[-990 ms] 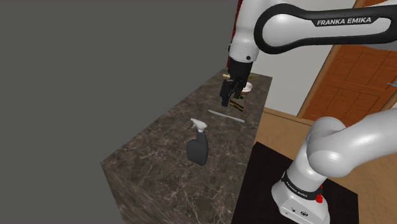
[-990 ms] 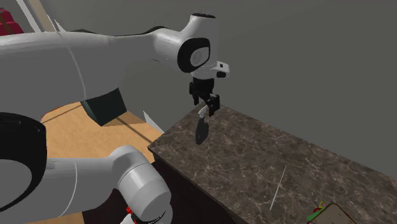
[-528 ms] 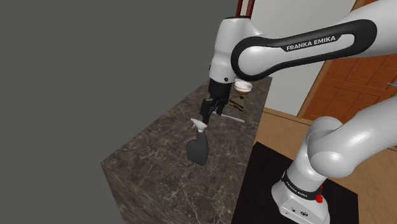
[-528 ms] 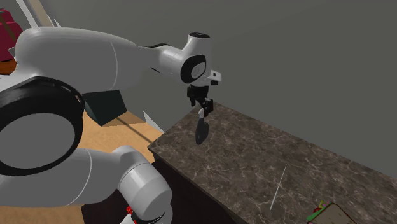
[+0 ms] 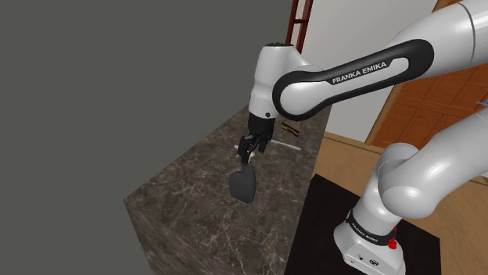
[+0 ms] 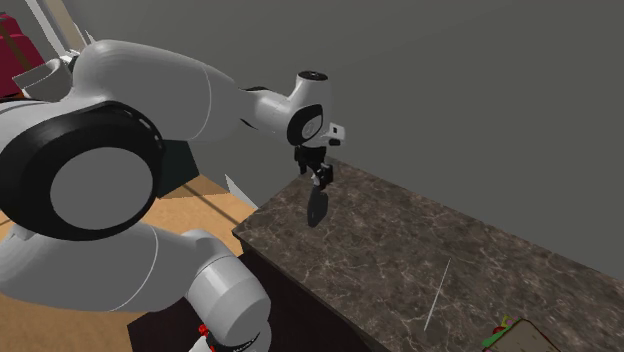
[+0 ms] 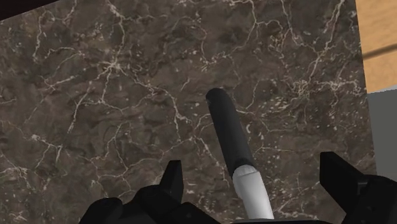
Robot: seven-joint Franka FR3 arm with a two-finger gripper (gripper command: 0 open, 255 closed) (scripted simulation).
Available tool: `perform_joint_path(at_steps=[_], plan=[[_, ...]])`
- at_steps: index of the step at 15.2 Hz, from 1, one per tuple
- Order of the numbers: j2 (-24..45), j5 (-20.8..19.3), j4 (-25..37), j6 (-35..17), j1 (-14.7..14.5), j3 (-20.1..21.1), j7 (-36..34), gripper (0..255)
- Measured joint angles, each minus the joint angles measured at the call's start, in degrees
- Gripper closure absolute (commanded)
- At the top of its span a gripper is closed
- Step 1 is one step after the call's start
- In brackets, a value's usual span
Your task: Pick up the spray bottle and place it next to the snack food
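Shoulder view: I have the arm bent over the near end of the dark marbled tabletop, its black gripper hanging straight down over the spray bottle. The bottle stands upright on its dark body, close to the tabletop edge that faces the stand. Its upper end is tucked behind the gripper. By my reading, that vertical approach suits a bottle standing on end: the neck is the narrowest part to take.

Second exterior view: the gripper sits right on top of the bottle, with the dark body showing just beneath it. The snack food lies at the far end of the tabletop, in this view's lower right corner and well apart from the bottle. A thin white rod lies flat between the two. I judge the carry ahead to run most of the tabletop's length.

Wrist view: the two black fingers stand spread apart, and the bottle's pale head rises between them with a gap on either side. They clasp nothing yet, so the bottle is bracketed but not held. I would say the closing squeeze is the step in hand.
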State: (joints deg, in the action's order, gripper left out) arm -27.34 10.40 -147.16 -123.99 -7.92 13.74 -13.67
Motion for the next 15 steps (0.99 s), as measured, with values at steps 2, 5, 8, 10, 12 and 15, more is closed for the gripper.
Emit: perform_joint_path(at_steps=[2, 5, 8, 10, 12, 15], plan=[[0.52, 0.08, -0.67, -1.20, -0.03, 0.16, 0.01, 0], [0.69, 0.11, -0.80, -1.51, -0.04, 0.22, -0.03, 0], [0.70, 0.11, -0.82, -1.55, -0.05, 0.23, -0.03, 0], [0.70, 0.11, -0.82, -1.55, -0.05, 0.23, -0.03, 255], [0.69, 0.11, -0.81, -1.56, -0.05, 0.23, -0.03, 255], [0.68, 0.11, -0.80, -1.55, -0.05, 0.23, -0.03, 255]])
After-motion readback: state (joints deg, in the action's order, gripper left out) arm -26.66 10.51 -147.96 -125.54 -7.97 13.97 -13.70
